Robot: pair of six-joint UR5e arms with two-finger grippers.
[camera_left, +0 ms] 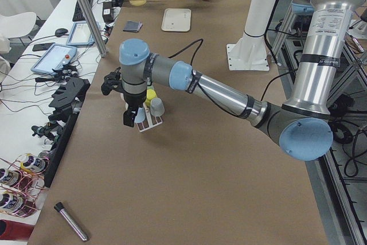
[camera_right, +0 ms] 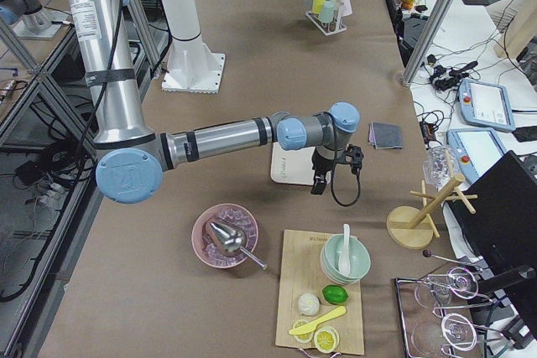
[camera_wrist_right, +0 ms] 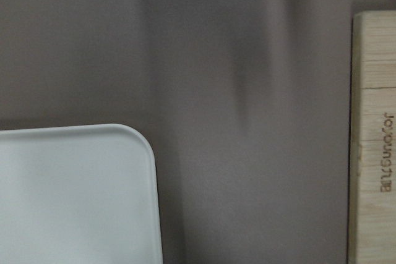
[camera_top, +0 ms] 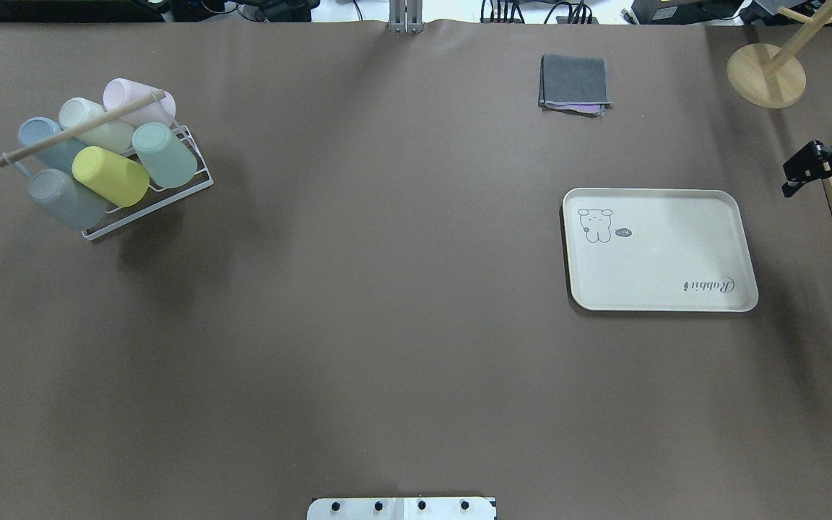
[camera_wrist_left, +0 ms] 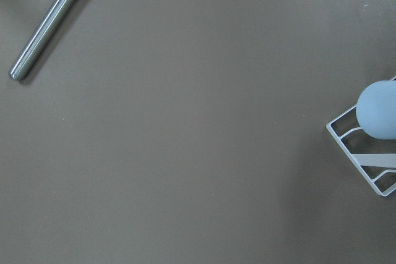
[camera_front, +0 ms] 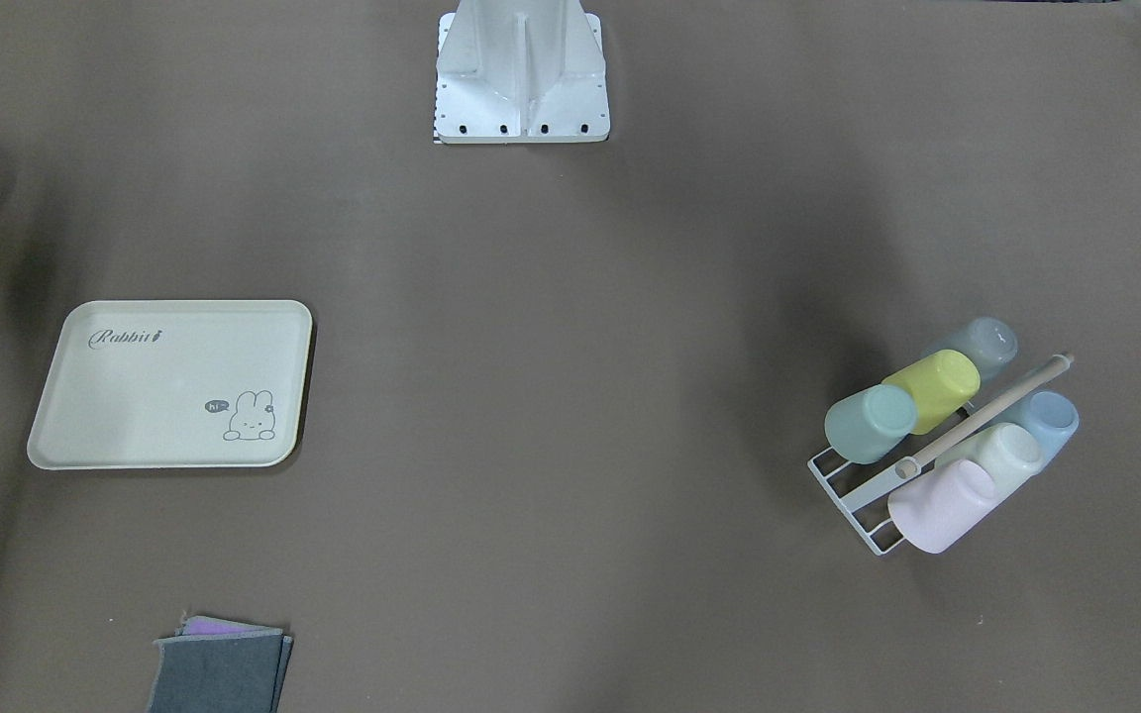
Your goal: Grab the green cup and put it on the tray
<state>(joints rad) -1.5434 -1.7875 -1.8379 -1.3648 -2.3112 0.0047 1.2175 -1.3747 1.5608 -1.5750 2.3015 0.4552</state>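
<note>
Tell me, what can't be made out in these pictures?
- Left gripper: seen only in the left side view, small against the rack; open.
- Right gripper: small in the right side view, cut off at the overhead's right edge; state unclear.
- Green cup: not distinguishable in the left side view, where the gripper covers the rack.
- Tray: right wrist view shows one corner only.

left gripper (camera_left: 132,120): in front of rack (camera_left: 153,123), jaws open, partly covers cups (camera_left: 156,107) | rack: clipped at left wrist view's right edge | right gripper (camera_top: 799,173): far from rack, half cut off overhead, jaws unclear
</note>
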